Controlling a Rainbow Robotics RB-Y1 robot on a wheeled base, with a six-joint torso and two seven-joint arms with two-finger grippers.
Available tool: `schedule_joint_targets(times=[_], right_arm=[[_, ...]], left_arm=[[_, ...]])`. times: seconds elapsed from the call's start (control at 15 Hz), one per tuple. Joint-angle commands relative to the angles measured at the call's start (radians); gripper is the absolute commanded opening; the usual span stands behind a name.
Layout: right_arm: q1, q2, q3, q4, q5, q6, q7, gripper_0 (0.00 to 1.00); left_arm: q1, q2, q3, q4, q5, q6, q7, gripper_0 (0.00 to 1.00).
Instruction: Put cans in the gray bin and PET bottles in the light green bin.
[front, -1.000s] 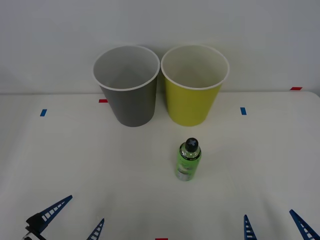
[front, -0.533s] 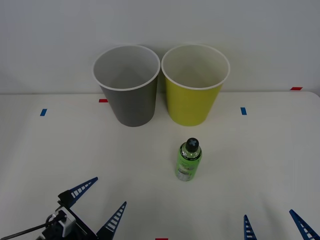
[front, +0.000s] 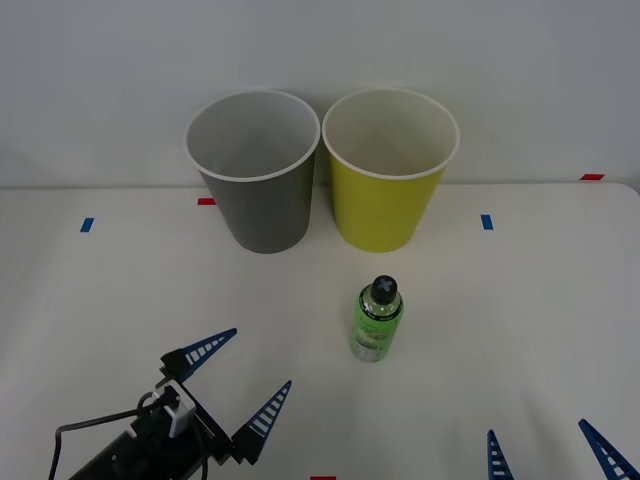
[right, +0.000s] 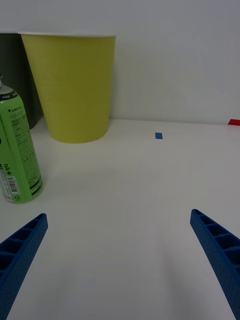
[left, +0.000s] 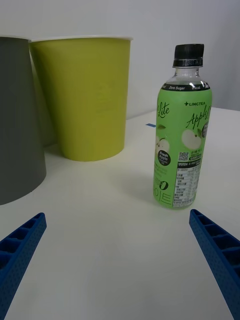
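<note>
Standing untouched on the counter (front: 120, 290), the bottle (front: 376, 322) isn't binned yet; left gripper (front: 233, 385) gapes empty nearby, right gripper (front: 550, 447) waits wide open.

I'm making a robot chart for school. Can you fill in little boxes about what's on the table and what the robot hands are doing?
bottle: PET bottle, green label, black cap, upright on the table
gray bin: upright behind the bottle
light green bin: upright beside the gray bin
left gripper: open, low over the table, pointing toward the bottle
right gripper: open, at the near edge
</note>
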Motion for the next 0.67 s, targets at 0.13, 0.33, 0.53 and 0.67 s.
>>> schedule_joint_targets(times=[0.13,0.33,0.53,0.67], right_arm=[[0.0,0.0,0.0,0.0,0.0,0.0,0.0,1.0],[0.0,0.0,0.0,0.0,0.0,0.0,0.0,1.0],[0.0,0.0,0.0,0.0,0.0,0.0,0.0,1.0],[0.0,0.0,0.0,0.0,0.0,0.0,0.0,1.0]], left_arm=[[-0.042,-0.008,-0.051,0.001,-0.004,0.043,0.004,1.0],[-0.078,-0.01,-0.085,0.001,-0.004,0.082,0.001,1.0],[-0.131,-0.012,-0.106,0.001,-0.001,0.125,0.006,1.0],[-0.165,-0.015,-0.145,-0.001,0.022,0.14,0.016,1.0]])
